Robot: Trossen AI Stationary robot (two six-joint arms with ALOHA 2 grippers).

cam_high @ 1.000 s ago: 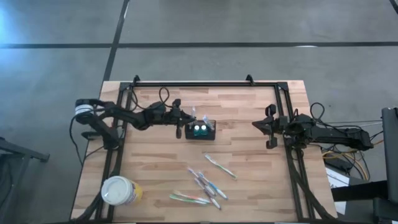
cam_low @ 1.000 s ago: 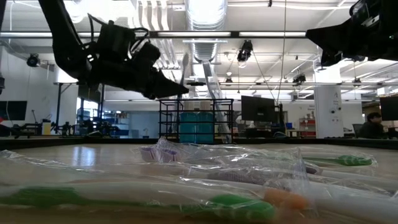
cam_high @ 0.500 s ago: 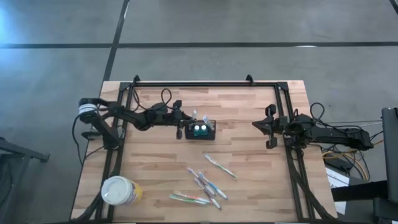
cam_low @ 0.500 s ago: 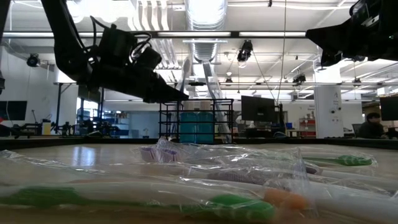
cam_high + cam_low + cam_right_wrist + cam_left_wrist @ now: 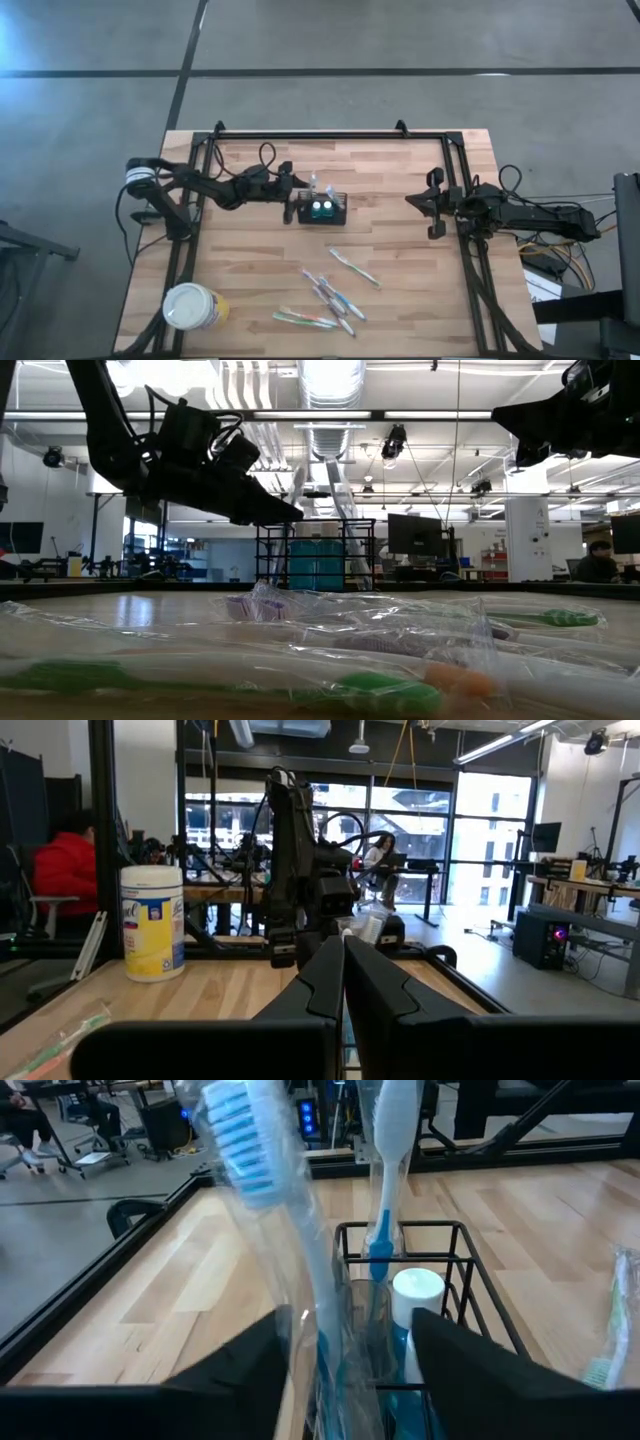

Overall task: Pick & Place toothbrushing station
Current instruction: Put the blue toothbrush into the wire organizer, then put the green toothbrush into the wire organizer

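Black wire-mesh caddy (image 5: 321, 209): stands upright on the wooden table (image 5: 400, 180), directly ahead of the left gripper (image 5: 294, 187) and touching or nearly touching its fingertips. Holds two teal bottles with white caps (image 5: 416, 1286); one wrapped toothbrush (image 5: 384, 1170) stands upright in the compartment farthest from the gripper.

Left gripper: fingers (image 5: 245, 1370) parted, one either side of a second plastic-wrapped toothbrush (image 5: 262, 1190) with blue bristles. This brush leans tilted between the fingers, its lower end at the caddy's near edge; contact with the fingers cannot be judged.

Right gripper (image 5: 431, 203): closed, fingers (image 5: 320, 982) pressed together and empty, waiting at the table's right side, well apart from the caddy.

Loose wrapped toothbrushes (image 5: 330, 295): several, scattered flat on the table, well apart from both grippers, toward the front edge.

Yellow cup (image 5: 193, 306), white lid: front left corner, far from the left gripper.
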